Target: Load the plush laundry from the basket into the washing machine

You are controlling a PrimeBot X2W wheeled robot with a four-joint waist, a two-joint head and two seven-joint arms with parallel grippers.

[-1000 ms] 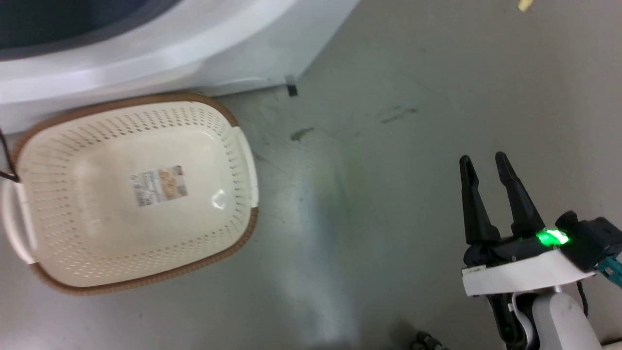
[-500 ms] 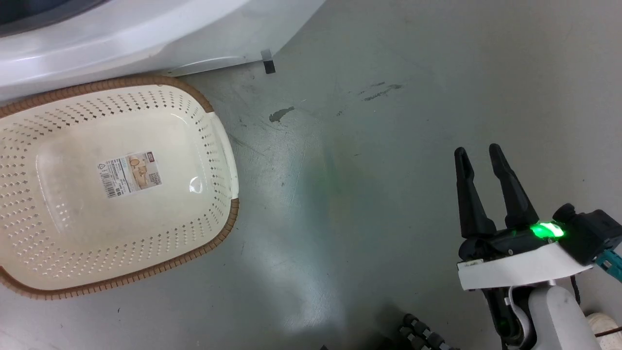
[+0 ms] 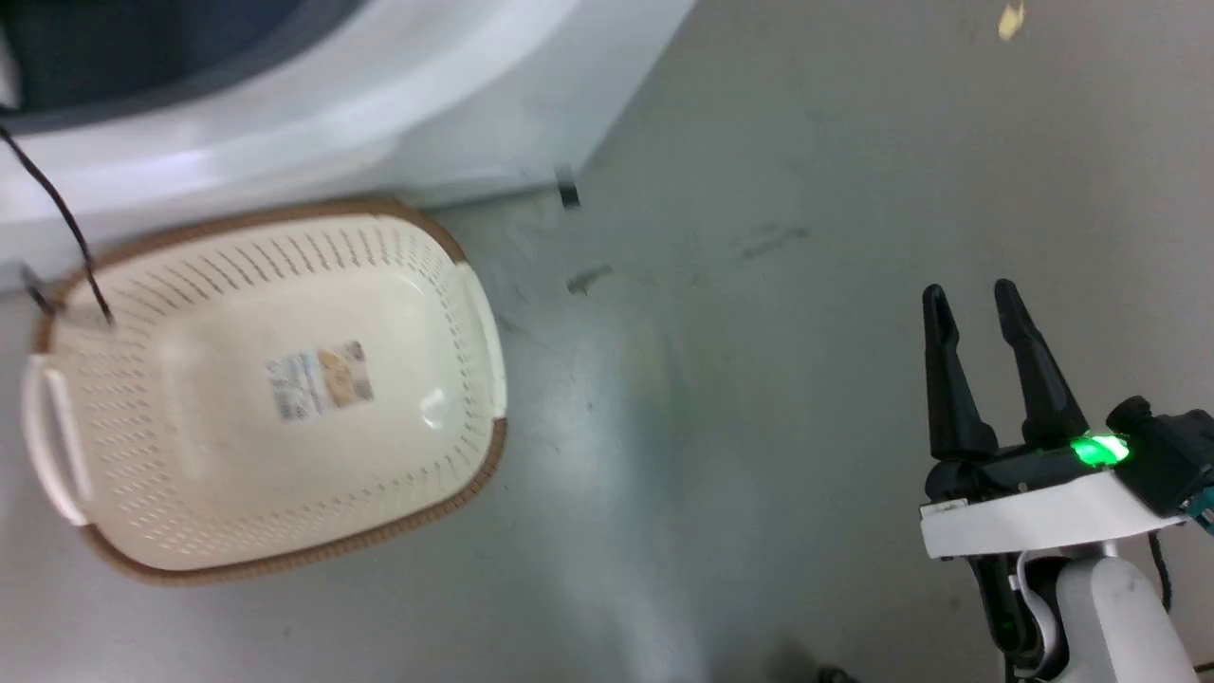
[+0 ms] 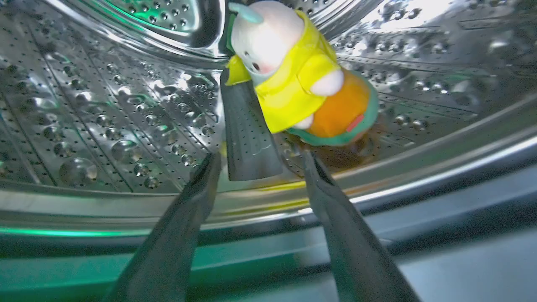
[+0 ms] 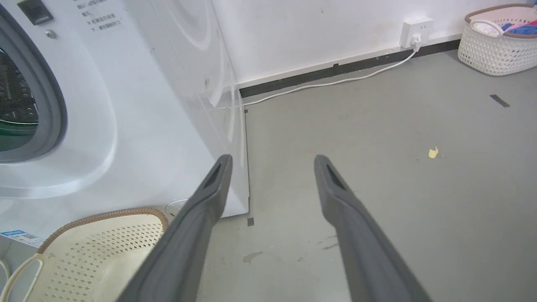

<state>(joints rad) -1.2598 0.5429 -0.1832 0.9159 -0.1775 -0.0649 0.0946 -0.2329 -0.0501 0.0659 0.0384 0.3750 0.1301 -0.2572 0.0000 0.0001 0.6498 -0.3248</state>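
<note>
The plush laundry (image 4: pixel 300 77), a pale pink figure in yellow with an orange burger plush, lies inside the steel drum (image 4: pixel 105 105) beside a grey paddle. My left gripper (image 4: pixel 259 158) stands open at the drum's mouth, its fingers apart and a little short of the plush. The cream basket (image 3: pixel 171 531) with its brown rim sits on the floor before the washing machine (image 3: pixel 313 123), holding just a label sticker. In the right wrist view the basket (image 5: pixel 138 226) shows at lower left under the washing machine (image 5: pixel 126 105). My right gripper (image 3: pixel 969 296) hovers open over bare floor, gripper (image 5: pixel 272 158) holding nothing.
A white woven basket (image 5: pixel 495 50) of coloured clothes stands far back by the wall. A white cable (image 5: pixel 327 84) runs along the skirting to a socket (image 5: pixel 415 27). A yellow scrap (image 5: pixel 433 152) lies on the grey floor. A thin black cable (image 3: pixel 57 209) hangs near the cream basket's far left.
The head camera has swung, so the whole picture shifted back right and down. The right gripper stays open in much the same pose. The cream basket holds nothing throughout.
</note>
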